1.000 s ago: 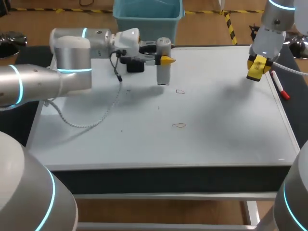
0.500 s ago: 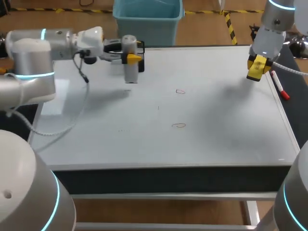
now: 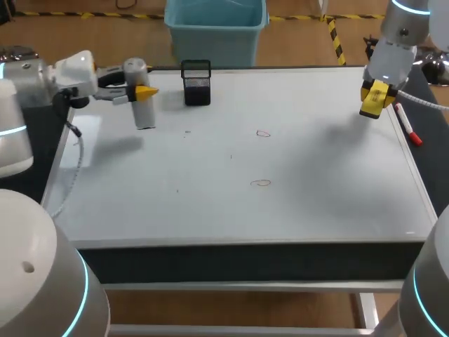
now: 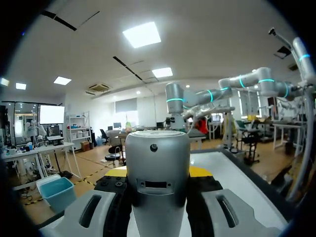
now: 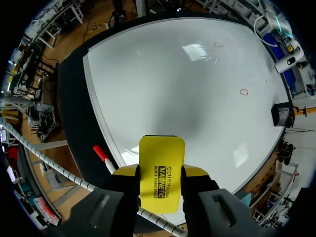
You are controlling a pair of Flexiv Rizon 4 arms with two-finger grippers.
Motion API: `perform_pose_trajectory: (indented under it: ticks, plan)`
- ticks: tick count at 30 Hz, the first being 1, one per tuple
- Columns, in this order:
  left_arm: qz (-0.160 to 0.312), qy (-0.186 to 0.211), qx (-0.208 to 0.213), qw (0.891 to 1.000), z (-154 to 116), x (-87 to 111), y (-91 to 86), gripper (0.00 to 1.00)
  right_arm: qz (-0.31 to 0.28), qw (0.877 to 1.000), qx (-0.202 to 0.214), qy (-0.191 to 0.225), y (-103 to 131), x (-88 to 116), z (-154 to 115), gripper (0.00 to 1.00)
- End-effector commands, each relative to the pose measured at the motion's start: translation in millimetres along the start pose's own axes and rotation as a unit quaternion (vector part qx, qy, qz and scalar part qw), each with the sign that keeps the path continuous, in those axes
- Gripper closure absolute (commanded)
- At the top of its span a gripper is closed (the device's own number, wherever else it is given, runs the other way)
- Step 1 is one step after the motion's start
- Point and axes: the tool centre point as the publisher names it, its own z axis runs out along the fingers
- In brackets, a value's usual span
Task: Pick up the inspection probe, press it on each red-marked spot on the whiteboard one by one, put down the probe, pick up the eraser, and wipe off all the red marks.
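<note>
The step in hand seems to be carrying the probe to the left. The left gripper is closed on it, a grey cylinder held upright over the far left part of the whiteboard, left of a black mesh holder. The right gripper grips the yellow eraser at the far right. Next the probe must be lowered and released; then the eraser goes to the two red marks.
</note>
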Motion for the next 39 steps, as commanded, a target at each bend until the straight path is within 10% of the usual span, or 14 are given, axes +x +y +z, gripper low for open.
perform_pose_trajectory:
  ticks: [1,18,39]
  plan:
    - [0.002,-0.04,0.0,0.999,-27.4,5.0,-2.7,1.0,-0.001,1.0,0.0,0.001,-0.9,0.2,-0.6,1.0]
    - [0.0,-0.051,-0.002,0.999,-43.4,3.7,-1.2,1.0,-0.001,1.0,0.0,0.001,-0.9,0.2,-0.6,1.0]
    - [0.0,-0.051,-0.002,0.999,-43.4,3.7,-1.2,1.0,-0.155,0.988,-0.001,0.02,103.4,-143.5,14.9,1.0]
